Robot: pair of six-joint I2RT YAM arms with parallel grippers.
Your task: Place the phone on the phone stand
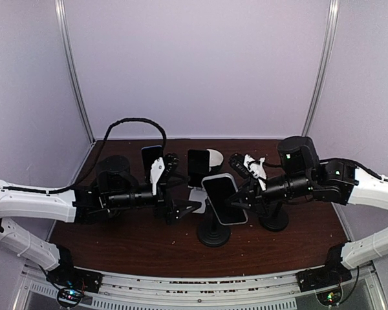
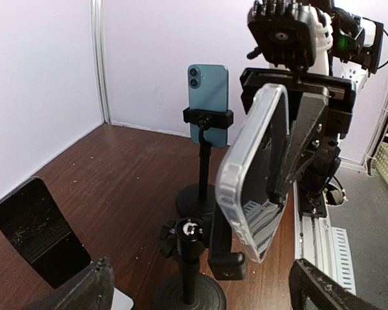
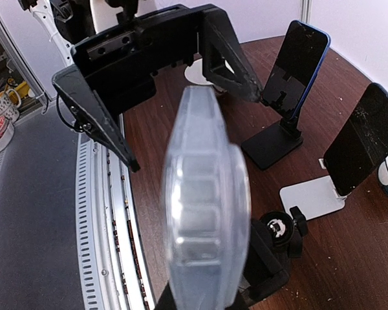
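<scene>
1. Phone [image 1: 223,199] in a clear case, seen from overhead, sits tilted above the round black base of the phone stand [image 1: 213,236] at mid-table. Right gripper [image 1: 244,196] is at its right edge, clamped on it. Left gripper [image 1: 189,192] is just left of the phone and apart from it, jaws spread wide, grasping nothing. Brown table [image 1: 129,239] lies underneath.
2. Left wrist view: own fingers [image 2: 84,290] sit at the bottom corners, far apart. The phone leans over, its lower end at the stand's black holder bracket [image 2: 225,258]. Cannot tell whether it is fully seated. The right gripper's black fingers are behind the phone. Farther back, a teal phone [image 2: 207,97] is clamped upright on a second stand [image 2: 202,161]. At near left a dusty dark phone [image 2: 35,236] leans back.
3. Right wrist view: the phone is edge-on and blurred, filling the centre. The left gripper faces it, one black finger splayed to each side of the phone's top, neither touching. The stand's ball joint [image 3: 277,229] is just right of the phone's lower end. Beyond are a blue-edged phone [image 3: 297,64] on a black desk stand [image 3: 271,145] and the dark phone on a white stand [image 3: 310,194].
</scene>
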